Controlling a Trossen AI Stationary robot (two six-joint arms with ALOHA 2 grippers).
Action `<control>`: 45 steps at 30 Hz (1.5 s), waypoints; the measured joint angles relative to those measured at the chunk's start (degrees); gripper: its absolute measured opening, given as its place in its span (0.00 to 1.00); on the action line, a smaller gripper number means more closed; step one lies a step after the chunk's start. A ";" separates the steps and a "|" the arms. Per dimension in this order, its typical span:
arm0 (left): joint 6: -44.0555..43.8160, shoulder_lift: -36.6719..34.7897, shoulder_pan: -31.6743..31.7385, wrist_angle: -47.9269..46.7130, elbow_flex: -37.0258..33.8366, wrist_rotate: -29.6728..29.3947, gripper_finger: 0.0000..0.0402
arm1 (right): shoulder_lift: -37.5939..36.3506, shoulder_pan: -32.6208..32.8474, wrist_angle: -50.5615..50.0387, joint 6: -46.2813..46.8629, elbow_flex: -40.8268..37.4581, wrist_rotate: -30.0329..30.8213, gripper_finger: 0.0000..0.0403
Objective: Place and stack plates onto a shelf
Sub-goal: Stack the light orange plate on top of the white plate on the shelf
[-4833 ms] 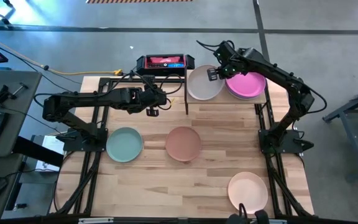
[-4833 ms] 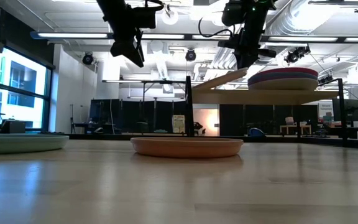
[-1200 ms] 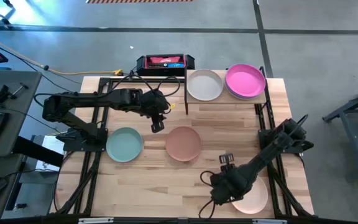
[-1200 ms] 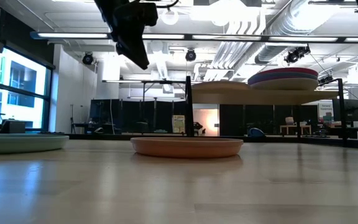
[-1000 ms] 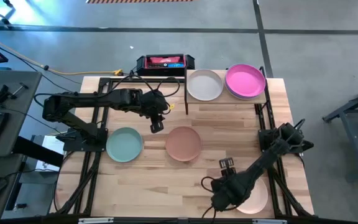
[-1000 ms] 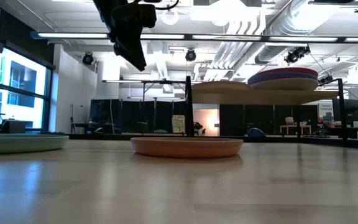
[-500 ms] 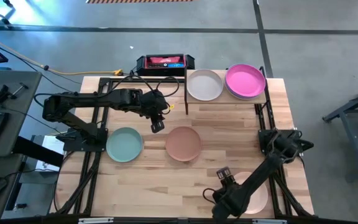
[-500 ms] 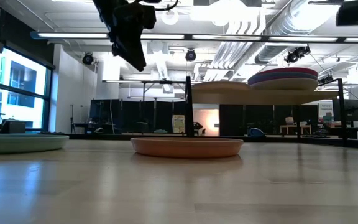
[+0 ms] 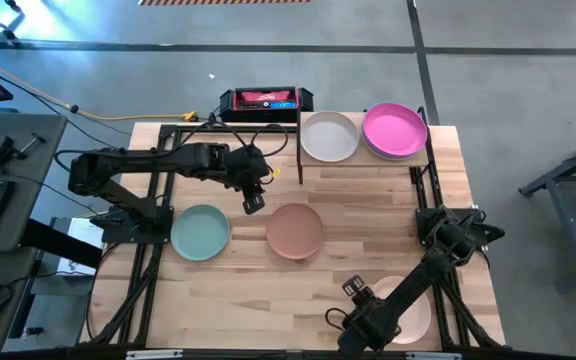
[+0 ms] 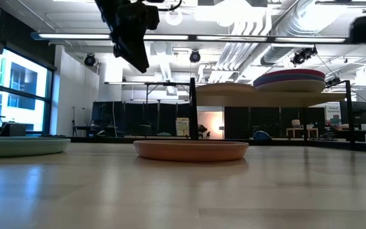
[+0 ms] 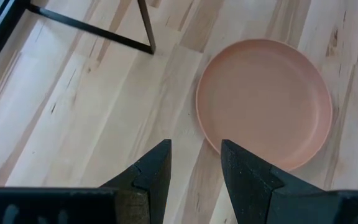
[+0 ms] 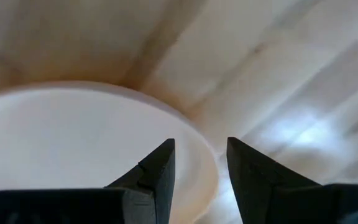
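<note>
Two grippers work over the table (image 9: 268,285). From above, we see the right gripper (image 9: 353,328) at the near edge, at the peach plate (image 9: 408,305); its wrist view shows the fingers (image 12: 157,171) apart over the rim. The left gripper (image 9: 253,202), fingers apart, hangs beside the terracotta plate (image 9: 296,229). The mint plate (image 9: 200,231) lies near the left edge. On the shelf (image 9: 363,163) at the far edge we see a cream plate (image 9: 328,136) and a pink stack (image 9: 395,130).
</note>
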 joint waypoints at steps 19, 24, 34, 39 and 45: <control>-0.09 0.00 -1.99 0.03 0.00 0.00 0.32 | 0.00 -0.71 3.07 0.17 -8.23 -6.41 0.31; -1.46 0.00 -1.97 0.04 0.00 -0.02 0.32 | -0.02 -1.29 4.45 -0.22 -8.59 -5.99 0.31; -1.48 0.00 -1.99 0.05 0.00 -0.02 0.32 | -0.11 -1.68 6.81 -0.02 -8.48 -5.96 0.15; -1.46 0.00 -1.99 0.07 0.00 -0.02 0.32 | -0.11 -1.94 6.00 -0.28 -8.48 -6.08 0.02; -1.44 0.00 -1.99 0.07 0.00 -0.02 0.32 | -0.13 -3.17 4.85 1.28 -8.46 -6.04 0.01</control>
